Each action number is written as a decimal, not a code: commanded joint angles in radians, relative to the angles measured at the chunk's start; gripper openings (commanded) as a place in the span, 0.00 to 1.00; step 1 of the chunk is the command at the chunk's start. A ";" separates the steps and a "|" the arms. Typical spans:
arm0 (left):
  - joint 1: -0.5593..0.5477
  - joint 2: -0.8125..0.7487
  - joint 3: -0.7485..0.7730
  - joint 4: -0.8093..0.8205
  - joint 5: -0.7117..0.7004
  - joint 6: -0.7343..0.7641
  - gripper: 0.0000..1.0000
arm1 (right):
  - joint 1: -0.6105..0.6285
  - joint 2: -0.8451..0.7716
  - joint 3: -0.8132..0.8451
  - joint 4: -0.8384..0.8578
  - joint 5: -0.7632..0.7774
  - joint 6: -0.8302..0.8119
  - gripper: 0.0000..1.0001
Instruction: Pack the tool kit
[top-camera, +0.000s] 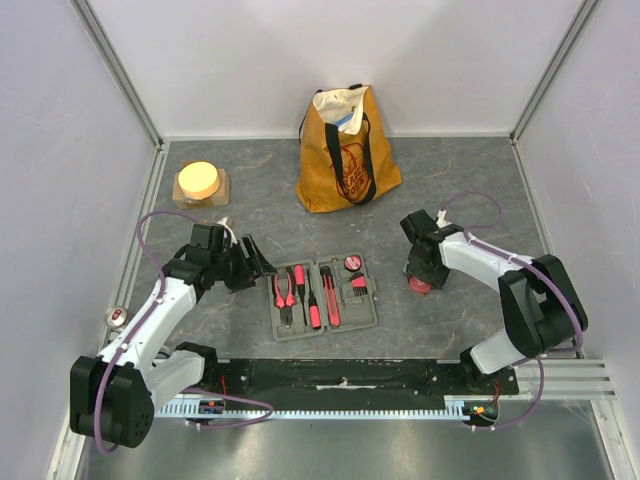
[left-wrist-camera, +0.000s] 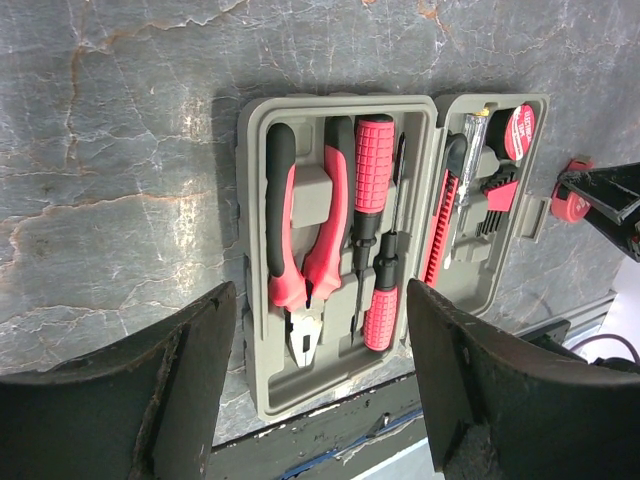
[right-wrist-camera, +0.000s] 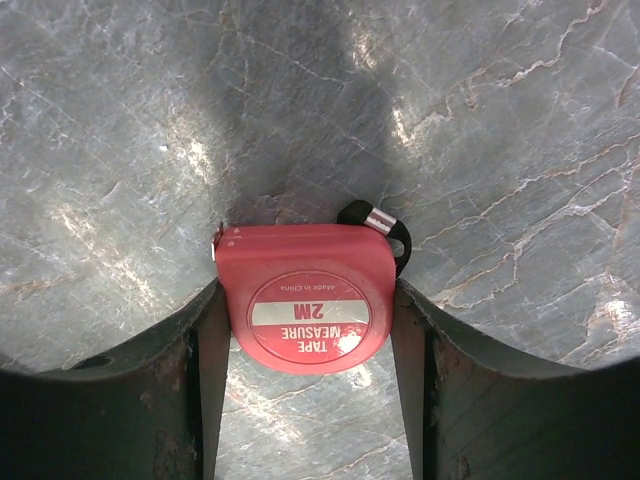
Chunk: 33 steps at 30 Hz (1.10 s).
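Observation:
The tool kit's grey case (top-camera: 325, 333) lies open on the table, with red-and-black pliers (left-wrist-camera: 300, 260), screwdrivers (left-wrist-camera: 374, 170) and a knife (left-wrist-camera: 440, 230) in its slots. A red tape measure (right-wrist-camera: 310, 305) lies on the table right of the case (left-wrist-camera: 250, 250). My right gripper (right-wrist-camera: 310, 300) points down over it, with a finger pressed against each of its sides. In the top view the tape measure (top-camera: 421, 284) shows just under that gripper (top-camera: 420, 278). My left gripper (left-wrist-camera: 320, 292) hangs open at the case's left end (top-camera: 258, 268), holding nothing.
A mustard-yellow tote bag (top-camera: 345, 150) with black handles stands at the back centre. A round yellow-topped tan block (top-camera: 200, 182) sits at the back left. A black rail (top-camera: 350, 375) runs along the near edge, just in front of the case.

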 joint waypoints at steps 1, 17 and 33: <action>0.003 -0.019 0.006 0.018 0.013 0.044 0.74 | -0.002 -0.050 0.081 -0.022 0.000 -0.035 0.37; 0.019 -0.014 0.012 -0.070 0.018 0.040 0.73 | 0.324 0.021 0.569 0.002 -0.111 -0.150 0.33; 0.078 0.053 0.007 -0.042 0.090 0.053 0.73 | 0.559 0.184 0.474 0.063 -0.204 -0.164 0.29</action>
